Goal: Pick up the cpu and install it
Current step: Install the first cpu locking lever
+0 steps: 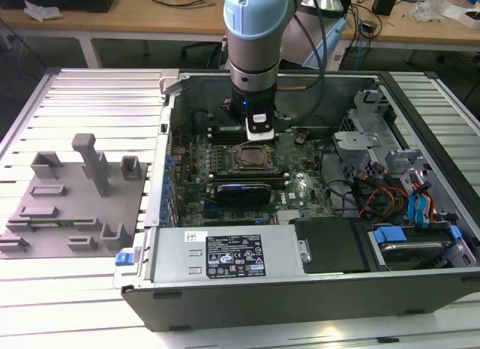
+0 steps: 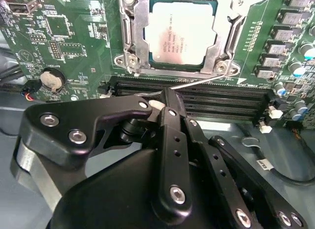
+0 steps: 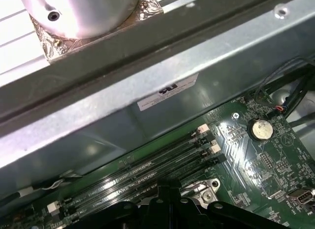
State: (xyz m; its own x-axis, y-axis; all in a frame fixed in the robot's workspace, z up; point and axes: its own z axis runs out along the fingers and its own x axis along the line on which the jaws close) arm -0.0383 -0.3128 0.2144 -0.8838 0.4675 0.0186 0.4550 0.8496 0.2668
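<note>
Gripper [image 2: 165,95] closed and empty, tips together at the latch lever [image 2: 197,81], likely so they can press it. Beyond, cpu [image 2: 182,32] lies seated in socket [image 2: 135,37]. Exterior view: gripper at socket's 12 o'clock

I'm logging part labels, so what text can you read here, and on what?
Pale silver square cpu seated in the metal-framed socket: several printed lines, too blurred to read.
White sticker on the grey case wall: print too small.
Large label on the grey power supply: too small.
</note>
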